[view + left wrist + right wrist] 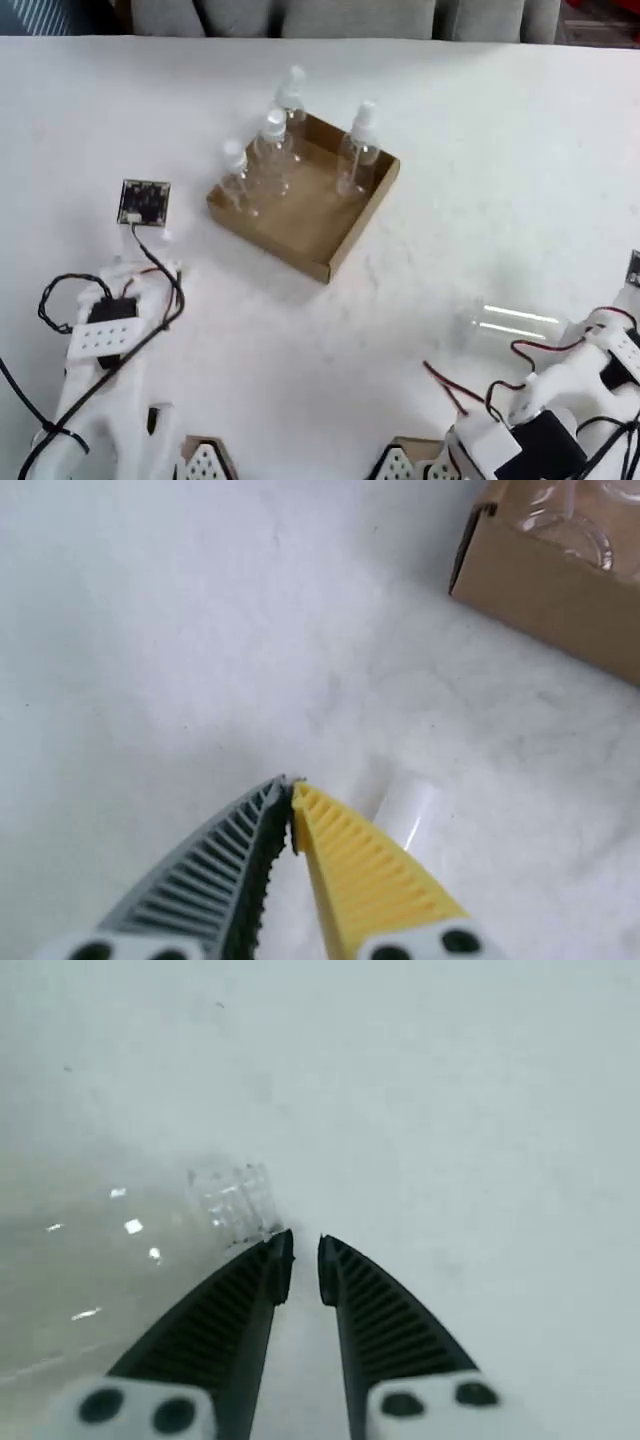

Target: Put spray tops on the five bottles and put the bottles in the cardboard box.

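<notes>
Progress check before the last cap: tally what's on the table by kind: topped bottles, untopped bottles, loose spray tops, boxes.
Bottles with spray tops, standing in the cardboard box: 4
Bottle without a top, lying on the table: 1
Loose spray top: 1
Cardboard box: 1
Total: 7

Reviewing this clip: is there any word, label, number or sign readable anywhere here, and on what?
None can be read.
The brown cardboard box is plain on the walls in view.
The clear plastic spray bottles carry no label.
The small black square circuit board shows only pale specks, too small to read.
</notes>
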Available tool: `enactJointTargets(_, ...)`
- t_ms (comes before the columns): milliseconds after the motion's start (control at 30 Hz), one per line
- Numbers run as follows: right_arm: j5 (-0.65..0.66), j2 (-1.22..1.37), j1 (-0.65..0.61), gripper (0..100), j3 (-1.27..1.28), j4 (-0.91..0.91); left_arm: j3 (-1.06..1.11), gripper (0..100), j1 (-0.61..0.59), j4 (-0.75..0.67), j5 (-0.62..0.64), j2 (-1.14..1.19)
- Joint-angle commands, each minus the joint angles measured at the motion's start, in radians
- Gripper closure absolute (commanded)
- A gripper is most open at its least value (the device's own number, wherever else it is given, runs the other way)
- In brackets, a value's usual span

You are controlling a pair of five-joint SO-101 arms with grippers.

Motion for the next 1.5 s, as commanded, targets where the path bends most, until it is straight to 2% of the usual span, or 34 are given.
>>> enactJointTargets(0, -0.064, -0.028, -0.058, 98.1, -0.029, -0.038, -0.008, 98, -0.002, -0.026, -0.009, 0.001)
enactJointTargets(300, -0.141, 0.004, -0.148, 98.1, -0.035, -0.137, -0.008, 98, -0.004, -0.026, -0.009, 0.001)
enactJointTargets(633, -0.264, 0.326, -0.228, 98.1, -0.328, -0.133, -0.008, 98, -0.004, -0.026, -0.009, 0.001)
enactJointTargets(1033, -0.354, 0.440, -0.456, 98.1, -0.551, -0.128, -0.008, 98, -0.004, -0.026, -0.009, 0.001)
enactJointTargets(1233, -0.354, 0.435, -0.575, 98.2, -0.612, -0.016, -0.008, 98, -0.004, -0.026, -0.009, 0.001)
enactJointTargets(1367, -0.354, 0.424, -0.581, 98.2, -0.717, 0.120, -0.008, 98, -0.004, -0.026, -0.009, 0.001)
enactJointTargets(1467, -0.356, 0.389, -0.564, 98.2, -0.804, 0.288, -0.008, 98, -0.004, -0.026, -0.009, 0.001)
